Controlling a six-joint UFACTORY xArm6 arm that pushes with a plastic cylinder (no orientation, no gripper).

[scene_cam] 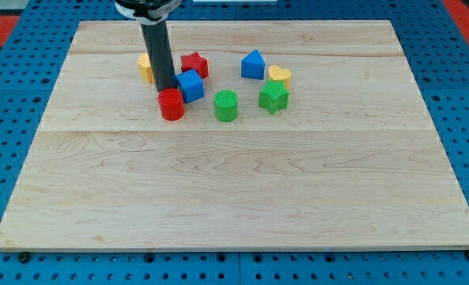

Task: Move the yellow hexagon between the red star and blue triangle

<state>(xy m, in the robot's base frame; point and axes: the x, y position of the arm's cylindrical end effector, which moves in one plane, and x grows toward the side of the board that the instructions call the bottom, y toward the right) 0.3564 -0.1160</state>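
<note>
The yellow hexagon (pixel 145 68) lies at the view's upper left, partly hidden behind my rod. My tip (pixel 166 88) rests just right of it, touching or nearly touching the red cylinder (pixel 171 104) below and the blue cube (pixel 191 85) to its right. The red star (pixel 194 64) sits right of the rod, above the blue cube. The blue triangle (pixel 253 64) lies further right, with a gap between it and the star.
A yellow heart (pixel 279 74) and a green star (pixel 274 96) lie right of the blue triangle. A green cylinder (pixel 226 104) sits below the gap. The wooden board (pixel 234 198) lies on a blue pegboard.
</note>
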